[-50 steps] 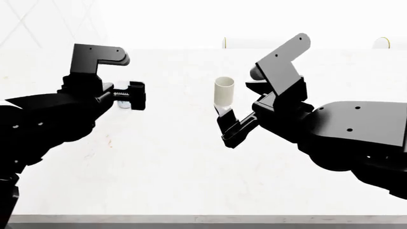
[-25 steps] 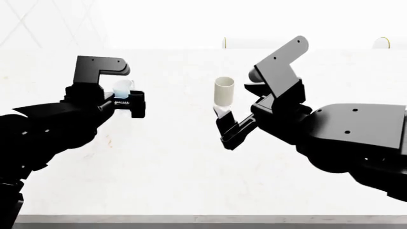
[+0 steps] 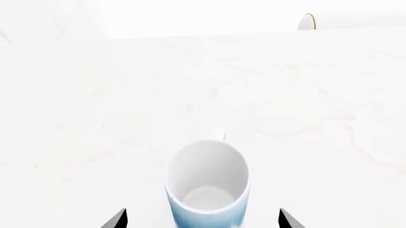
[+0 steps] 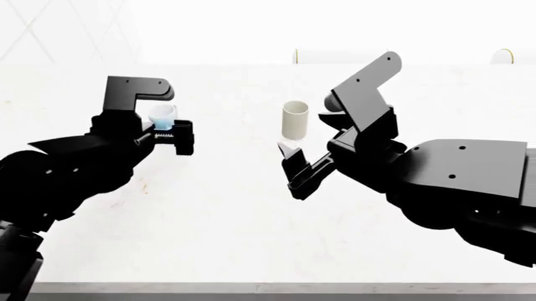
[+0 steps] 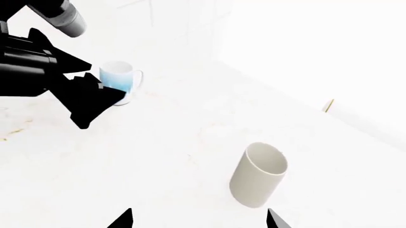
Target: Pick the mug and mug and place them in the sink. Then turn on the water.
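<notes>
White marble-look countertop [image 4: 251, 213] fills every view, w/ a pale wall behind.

Blue-patterned mug [image 3: 207, 185] stands upright on the counter on the robot's left, mouth up and empty inside, blue showing round its lower part. In the left wrist view it sits centred btwn the two black fingertips [image 3: 115, 219], which are spread wide w/ clear gaps either side, not touching it. Head view shows the left gripper [image 4: 172, 137] just in front of that mug [image 4: 162, 116], partly hiding it. From the right wrist cam the same mug [image 5: 119, 80] shows its handle, w/ the left arm's black body overlapping its near side.

Cream mug [image 4: 295, 120] stands upright near the counter's middle, well apart from the blue one; handle can't be made out. Right gripper [image 4: 293, 164] is just beside its base on the near side, angled up toward it; contact can't be told from the head view. Right wrist view has the cream mug [image 5: 258, 175] ahead of the spread fingertips [image 5: 120, 219], not btwn them, so that gripper is empty, jaws apart.

Two round-edged objects [image 4: 503, 56] sit far back by the wall, too small to identify.
</notes>
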Available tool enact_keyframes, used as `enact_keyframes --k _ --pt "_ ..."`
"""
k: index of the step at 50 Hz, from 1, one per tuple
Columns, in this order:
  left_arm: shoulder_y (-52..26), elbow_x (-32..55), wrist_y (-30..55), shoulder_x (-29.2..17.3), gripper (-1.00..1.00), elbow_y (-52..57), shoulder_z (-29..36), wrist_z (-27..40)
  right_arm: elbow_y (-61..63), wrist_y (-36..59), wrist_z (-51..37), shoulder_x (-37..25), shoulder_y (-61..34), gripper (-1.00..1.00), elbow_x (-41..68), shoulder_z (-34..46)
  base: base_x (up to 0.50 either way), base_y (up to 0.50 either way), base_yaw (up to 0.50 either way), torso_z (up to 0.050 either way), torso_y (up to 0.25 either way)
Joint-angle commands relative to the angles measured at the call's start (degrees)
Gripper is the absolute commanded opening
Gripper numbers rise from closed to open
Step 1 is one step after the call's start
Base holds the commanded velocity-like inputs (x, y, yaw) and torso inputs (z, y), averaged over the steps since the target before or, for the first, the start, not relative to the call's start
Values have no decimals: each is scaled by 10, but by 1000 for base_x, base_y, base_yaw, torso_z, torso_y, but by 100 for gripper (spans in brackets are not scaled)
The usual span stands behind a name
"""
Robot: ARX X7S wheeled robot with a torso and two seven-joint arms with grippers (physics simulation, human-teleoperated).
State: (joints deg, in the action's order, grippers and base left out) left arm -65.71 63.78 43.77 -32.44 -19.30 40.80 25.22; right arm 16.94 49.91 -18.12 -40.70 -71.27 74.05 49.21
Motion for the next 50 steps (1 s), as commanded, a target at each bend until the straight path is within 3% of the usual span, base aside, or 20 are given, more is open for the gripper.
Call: enact_keyframes --k 1,50 --pt "-10 -12 -6 10 100 -22 8 -14 0 -1 0 3 1 100 0 2 0 0 0 0 0" --pt "-20 -35 -25 43 100 -102 21 -43 6 -11 -3 -2 15 100 1 2 0 0 0 0 0"
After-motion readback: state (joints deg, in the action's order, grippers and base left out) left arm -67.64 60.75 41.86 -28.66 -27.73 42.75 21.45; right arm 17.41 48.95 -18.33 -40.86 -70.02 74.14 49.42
